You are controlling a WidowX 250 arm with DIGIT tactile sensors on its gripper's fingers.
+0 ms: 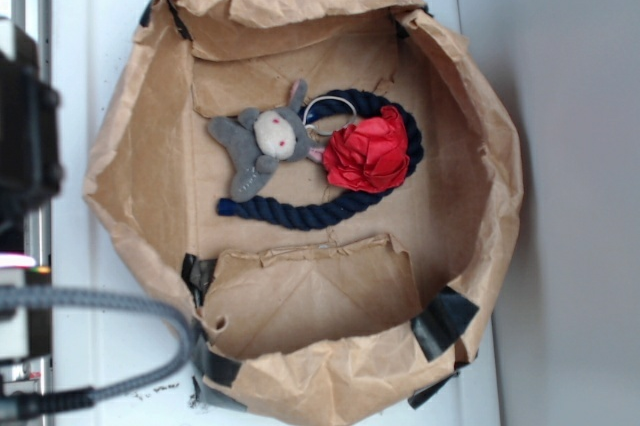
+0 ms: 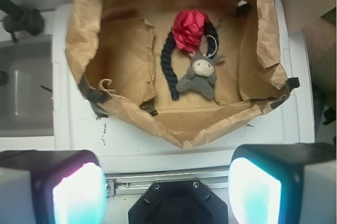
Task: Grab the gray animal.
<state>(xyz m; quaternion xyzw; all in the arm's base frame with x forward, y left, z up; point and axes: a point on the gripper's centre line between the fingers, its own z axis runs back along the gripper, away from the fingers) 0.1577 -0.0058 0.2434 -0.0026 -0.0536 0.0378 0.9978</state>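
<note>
The gripper [image 2: 167, 192] is hovering outside the paper bag [image 2: 158, 121], jaws wide and empty: the approach is pending. The gray animal [image 2: 200, 74] is lying inside, touching the rope ring [image 2: 169, 61] and just beside the red ball [image 2: 189, 28]. The next move likely requires descending over the toy alone.

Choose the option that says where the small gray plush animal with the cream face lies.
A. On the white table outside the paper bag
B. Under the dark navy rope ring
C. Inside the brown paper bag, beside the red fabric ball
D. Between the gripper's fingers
C: the gray plush animal lies on the floor of the brown paper bag, next to the red fabric ball, far from the open gripper.
</note>
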